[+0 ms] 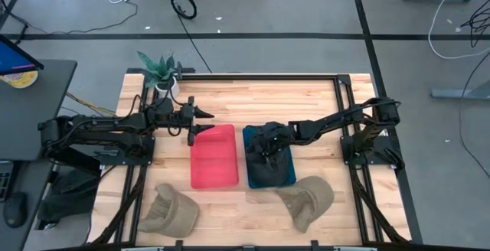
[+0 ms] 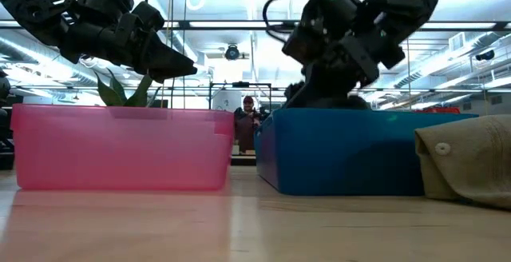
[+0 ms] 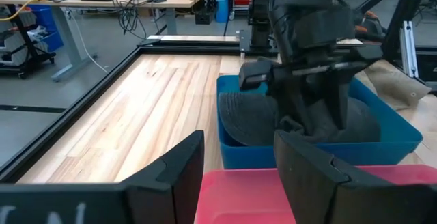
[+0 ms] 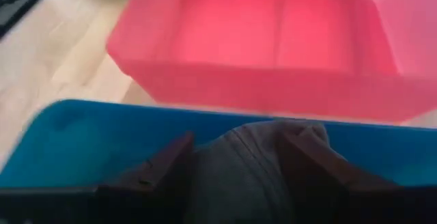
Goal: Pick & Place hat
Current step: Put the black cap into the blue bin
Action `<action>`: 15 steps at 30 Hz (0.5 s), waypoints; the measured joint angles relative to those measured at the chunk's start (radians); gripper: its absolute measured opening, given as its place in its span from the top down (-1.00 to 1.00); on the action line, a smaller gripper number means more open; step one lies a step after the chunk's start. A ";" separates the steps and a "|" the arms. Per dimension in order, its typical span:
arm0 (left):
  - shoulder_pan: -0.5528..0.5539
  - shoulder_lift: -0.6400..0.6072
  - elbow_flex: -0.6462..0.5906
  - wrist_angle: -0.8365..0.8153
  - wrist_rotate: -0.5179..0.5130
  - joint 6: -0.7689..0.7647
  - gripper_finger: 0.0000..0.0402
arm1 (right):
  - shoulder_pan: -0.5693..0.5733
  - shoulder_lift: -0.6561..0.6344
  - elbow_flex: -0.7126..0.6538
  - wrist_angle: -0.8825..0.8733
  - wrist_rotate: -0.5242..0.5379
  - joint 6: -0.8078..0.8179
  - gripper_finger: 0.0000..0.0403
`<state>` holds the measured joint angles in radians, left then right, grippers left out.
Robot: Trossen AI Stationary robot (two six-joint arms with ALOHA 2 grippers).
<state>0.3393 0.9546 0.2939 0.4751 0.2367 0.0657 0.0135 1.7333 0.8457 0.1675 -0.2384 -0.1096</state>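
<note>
A dark grey hat (image 3: 273, 118) lies in the blue bin (image 1: 287, 176), right of the red bin (image 1: 213, 157). My right gripper (image 4: 235, 159) reaches down into the blue bin, open, one finger on each side of the hat's raised crown (image 4: 239, 162). My left gripper (image 1: 205, 115) hovers open over the red bin's far edge and holds nothing. Two tan hats (image 1: 170, 209) (image 1: 306, 200) lie on the table at the near side. My right gripper comes at the dark hat's bunched crown (image 3: 307, 125) slanting down from the table's right, with the cloth between its open fingers (image 4: 164, 166). I cannot tell whether the fingers touch it. The hat rests in the blue bin.
A potted plant (image 1: 159, 69) stands at the table's far left corner. A black frame (image 1: 260, 77) runs along the table's edges. The right tan hat (image 2: 467, 158) lies close beside the blue bin's near end. A person (image 2: 249, 114) is in the room beyond.
</note>
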 joint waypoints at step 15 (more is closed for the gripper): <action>0.000 0.000 0.000 0.000 0.000 -0.001 0.10 | -0.014 -0.128 -0.026 -0.021 -0.054 0.013 -0.02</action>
<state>0.3390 0.9546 0.2939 0.4749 0.2367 0.0647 -0.0010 1.6050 0.8196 0.1466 -0.2928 -0.0963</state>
